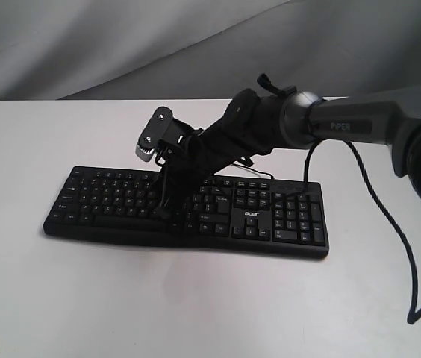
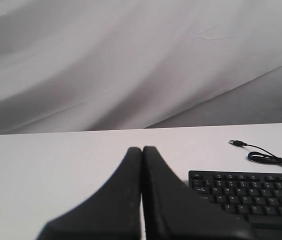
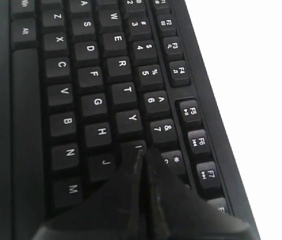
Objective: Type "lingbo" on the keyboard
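Black keyboard (image 1: 106,195) beneath right gripper (image 3: 140,154), jaws pressed together, tip near U/I: likely early, most letters remaining.

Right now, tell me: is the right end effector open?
No, the right end effector is shut, fingers meeting in a thin seam at the keyboard.

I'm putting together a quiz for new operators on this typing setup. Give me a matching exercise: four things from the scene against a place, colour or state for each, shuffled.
Things:
1. right gripper
2. left gripper
3. USB plug
4. acer logo

Descriptions:
A. lies loose on the table
B. white lettering
C. shut, tips on the keyboard
D. shut, off the keyboard

Pairs: 1-C, 2-D, 3-A, 4-B
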You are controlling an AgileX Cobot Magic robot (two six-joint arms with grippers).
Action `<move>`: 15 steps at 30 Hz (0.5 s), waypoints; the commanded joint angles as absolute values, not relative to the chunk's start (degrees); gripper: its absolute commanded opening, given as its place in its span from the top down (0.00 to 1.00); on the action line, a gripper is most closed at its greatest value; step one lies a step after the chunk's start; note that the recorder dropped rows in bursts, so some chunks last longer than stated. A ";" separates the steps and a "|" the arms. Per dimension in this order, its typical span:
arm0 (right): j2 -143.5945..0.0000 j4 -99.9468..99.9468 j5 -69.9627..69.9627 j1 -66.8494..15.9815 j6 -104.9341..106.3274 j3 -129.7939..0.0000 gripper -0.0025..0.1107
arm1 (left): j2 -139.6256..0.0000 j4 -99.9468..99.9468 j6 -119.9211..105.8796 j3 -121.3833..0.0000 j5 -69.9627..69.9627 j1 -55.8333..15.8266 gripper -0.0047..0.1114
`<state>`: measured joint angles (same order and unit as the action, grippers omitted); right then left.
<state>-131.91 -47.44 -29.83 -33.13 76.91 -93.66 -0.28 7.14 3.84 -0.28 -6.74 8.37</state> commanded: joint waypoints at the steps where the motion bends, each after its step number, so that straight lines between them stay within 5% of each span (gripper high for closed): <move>1: -131.71 -47.56 -30.94 -33.29 76.59 -94.11 0.98 | 0.00 7.16 3.96 0.00 -6.24 7.99 0.96; 15: -132.49 -47.56 -30.51 -33.29 76.59 -94.11 0.98 | 0.00 7.16 3.96 0.00 -6.24 7.99 0.96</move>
<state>-132.63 -47.44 -30.68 -33.13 76.59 -93.79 -0.28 7.14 3.84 -0.28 -6.74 8.37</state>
